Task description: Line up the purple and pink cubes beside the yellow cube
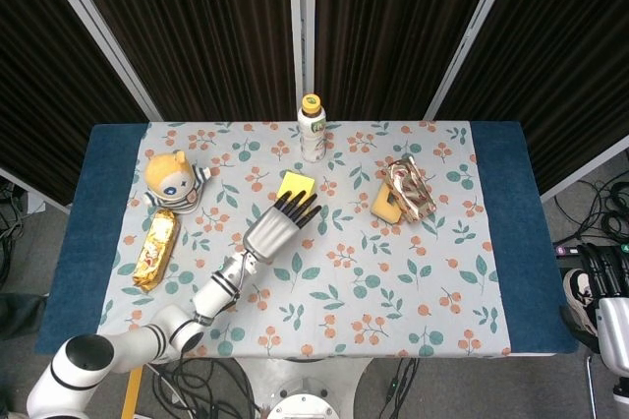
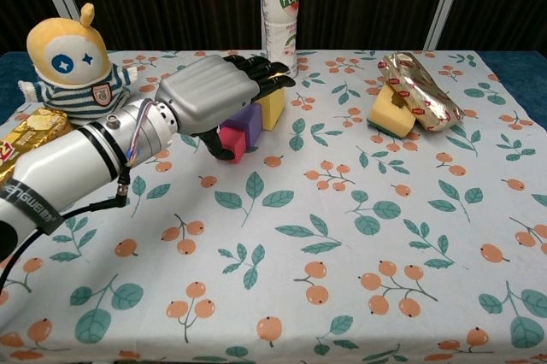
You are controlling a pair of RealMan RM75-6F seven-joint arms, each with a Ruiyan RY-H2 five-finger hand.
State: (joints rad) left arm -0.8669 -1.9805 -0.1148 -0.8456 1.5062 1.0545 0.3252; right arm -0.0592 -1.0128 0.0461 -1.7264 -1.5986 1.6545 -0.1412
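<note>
Yellow cube [image 2: 273, 108] sits mid-cloth with purple cube [image 2: 249, 121] touching its near side and pink cube [image 2: 231, 141] next in the row, left hand [image 2: 211, 95] arched over them, thumb on the pink one, grip unclear; right hand [image 1: 600, 286] off-table, fingers unreadable.

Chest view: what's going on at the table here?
The left hand is stretched over the pink cube and purple cube, which sit in a row with the yellow cube. Whether it grips either cube cannot be told. A bottle stands behind them and a plush toy sits to the left. The right hand hangs off the table's right edge.
</note>
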